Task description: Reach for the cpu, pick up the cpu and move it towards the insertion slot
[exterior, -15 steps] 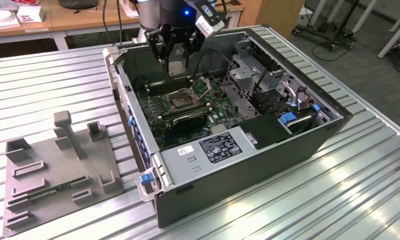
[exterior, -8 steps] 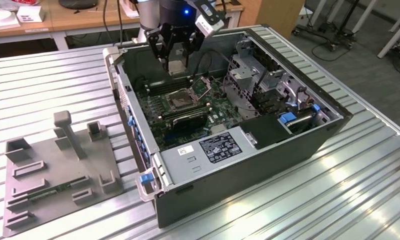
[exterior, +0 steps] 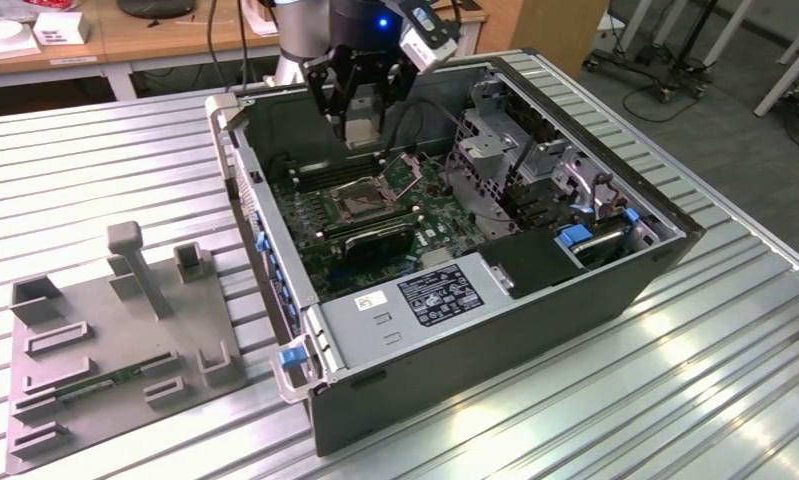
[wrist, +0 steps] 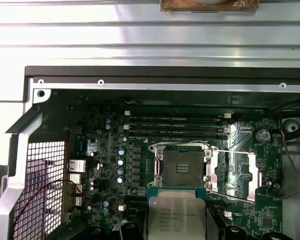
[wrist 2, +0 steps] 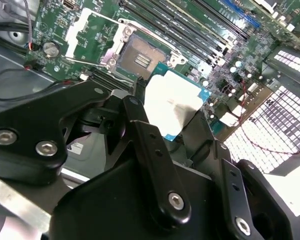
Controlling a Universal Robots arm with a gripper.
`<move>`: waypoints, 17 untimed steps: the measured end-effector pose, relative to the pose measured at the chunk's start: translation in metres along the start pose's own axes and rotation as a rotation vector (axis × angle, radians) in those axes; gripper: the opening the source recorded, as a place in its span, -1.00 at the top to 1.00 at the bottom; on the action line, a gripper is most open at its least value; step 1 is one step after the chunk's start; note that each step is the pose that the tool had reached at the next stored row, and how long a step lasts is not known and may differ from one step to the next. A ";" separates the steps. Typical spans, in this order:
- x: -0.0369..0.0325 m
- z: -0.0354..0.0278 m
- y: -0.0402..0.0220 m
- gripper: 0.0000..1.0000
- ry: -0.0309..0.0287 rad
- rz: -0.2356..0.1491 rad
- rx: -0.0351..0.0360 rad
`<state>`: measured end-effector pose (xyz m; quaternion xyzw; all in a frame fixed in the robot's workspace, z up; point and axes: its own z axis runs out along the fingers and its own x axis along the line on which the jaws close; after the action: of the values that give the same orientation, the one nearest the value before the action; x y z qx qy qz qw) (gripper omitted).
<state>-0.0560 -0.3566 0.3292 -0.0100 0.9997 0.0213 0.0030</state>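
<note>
My gripper [exterior: 360,122] hangs over the far end of the open computer case and is shut on the cpu [exterior: 362,133], a flat silvery square chip with a blue-green rim. In the second wrist view the black fingers [wrist 2: 140,131] clamp the cpu [wrist 2: 174,101] by its edges. The cpu [wrist: 176,216] is held in the air beside the insertion slot [wrist: 182,168], apart from it. The insertion slot [exterior: 350,198] is a square socket with a shiny metal frame and a dark centre [wrist 2: 140,60], lying open on the green motherboard [exterior: 372,215] below the gripper.
Long black memory slots [wrist: 175,126] run beside the socket. A drive cage [exterior: 506,150] and a metal power supply box [exterior: 433,295] crowd the case's other side. A grey fixture plate [exterior: 119,340] with upright blocks lies on the ribbed metal table [exterior: 719,380] at the exterior view's left.
</note>
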 end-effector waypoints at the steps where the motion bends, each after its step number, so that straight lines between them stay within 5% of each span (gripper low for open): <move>1: 0.0000 0.0000 0.0000 -0.08 0.0000 0.000 -0.0001; 17: -0.0002 -0.0019 0.0030 -0.08 -0.0001 0.000 -0.0001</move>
<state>-0.0558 -0.3536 0.3313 -0.0100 0.9997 0.0213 0.0030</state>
